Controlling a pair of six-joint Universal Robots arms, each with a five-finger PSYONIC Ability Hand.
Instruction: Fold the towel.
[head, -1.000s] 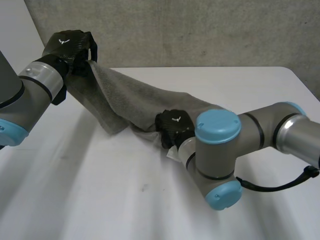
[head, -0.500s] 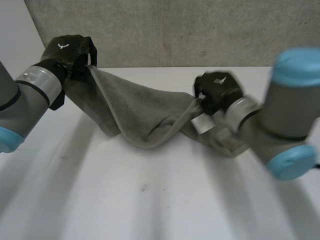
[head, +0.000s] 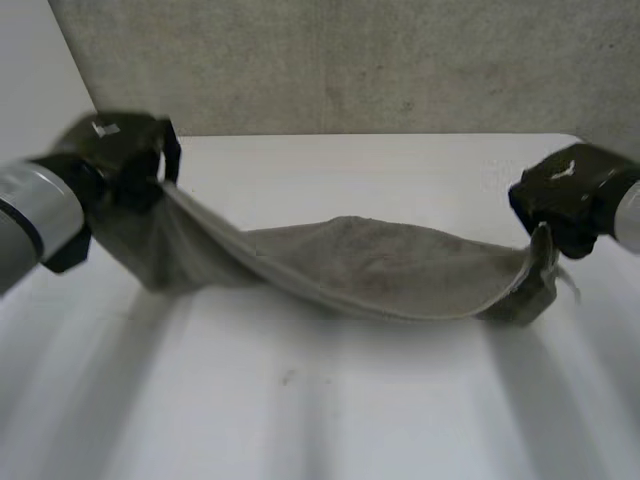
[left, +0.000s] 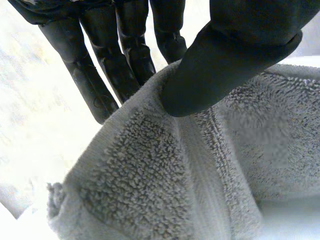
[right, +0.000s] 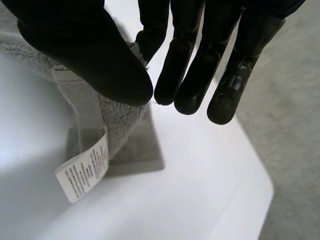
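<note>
A grey rough wall (head: 350, 60) backs a white table (head: 300, 420). Over the table's far half, a grey terry towel (head: 370, 265) is strung between the two hands. The left hand (head: 120, 150) holds one end near the far left corner, and the right hand (head: 565, 195) holds the other end near the right edge. The middle sags low, and I cannot tell whether it touches the table.

This looks like the spreading step: the cloth is pulled out lengthways but not yet laid flat or doubled over. The next move probably calls for both pinches to hold while the hands lower evenly, so the towel lands without a twist — the right end is bunched.

The head view gives the whole span. The wrist views show the grips. The left thumb presses the hemmed edge against straight fingers. The right thumb clamps a corner against its fingers, and a white care label (right: 82, 170) dangles below — past the table's corner there lies grey floor (right: 290, 125).
</note>
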